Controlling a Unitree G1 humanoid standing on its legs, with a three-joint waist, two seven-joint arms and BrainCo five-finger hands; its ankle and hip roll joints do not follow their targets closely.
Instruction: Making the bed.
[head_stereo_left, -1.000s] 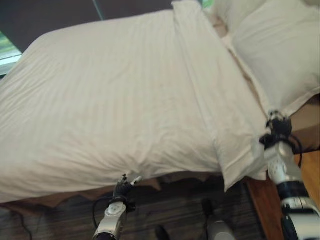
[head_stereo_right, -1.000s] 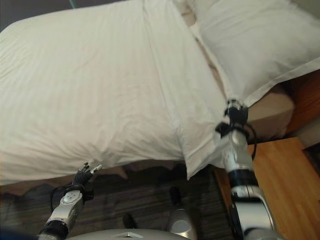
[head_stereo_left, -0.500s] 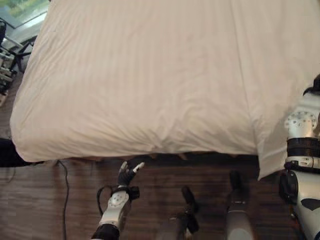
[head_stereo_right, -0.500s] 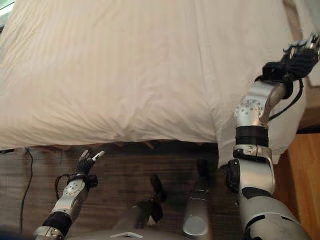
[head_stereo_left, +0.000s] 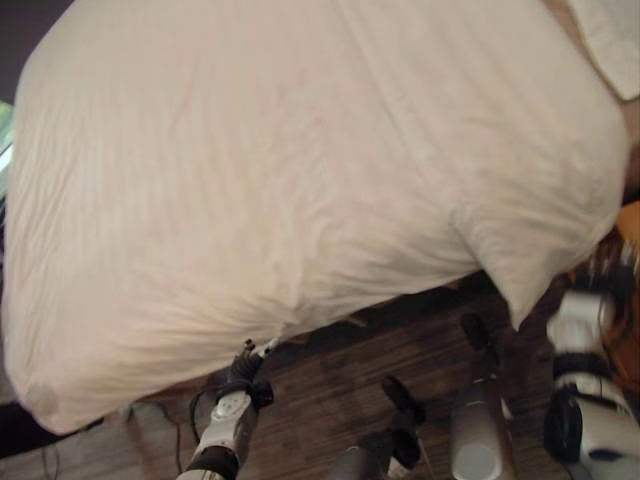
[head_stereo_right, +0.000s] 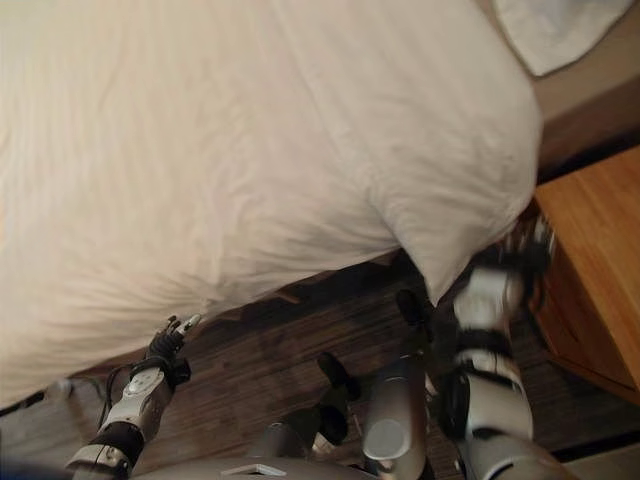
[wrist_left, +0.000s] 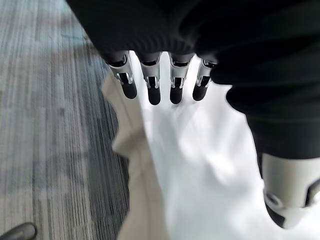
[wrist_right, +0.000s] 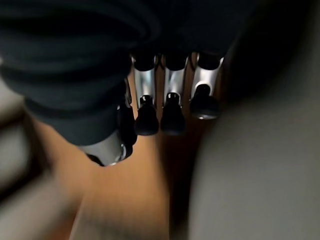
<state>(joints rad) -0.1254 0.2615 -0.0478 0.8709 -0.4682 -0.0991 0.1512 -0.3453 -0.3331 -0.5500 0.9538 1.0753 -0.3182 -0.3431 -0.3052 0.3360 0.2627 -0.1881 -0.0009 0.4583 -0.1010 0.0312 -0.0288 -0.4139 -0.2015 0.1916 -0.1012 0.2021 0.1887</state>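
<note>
**Both hands free at the near edge of the bed**

Left hand (wrist_left: 210, 65): fingers straight and apart, thumb wide, nothing held; tips just short of the duvet (head_stereo_left: 300, 170) hem overhanging the bed's near edge, likely placed to catch or tug it. Right hand (head_stereo_right: 515, 255): fingers relaxed, empty, below the duvet's near right corner beside the wooden nightstand (head_stereo_right: 590, 260). Duvet covers the bed; pillow (head_stereo_right: 555, 30) at the far right corner.

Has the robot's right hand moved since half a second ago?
Yes. It was raised over the white duvet; now the right hand is down beside the duvet's hanging corner, next to the wooden nightstand.
</note>
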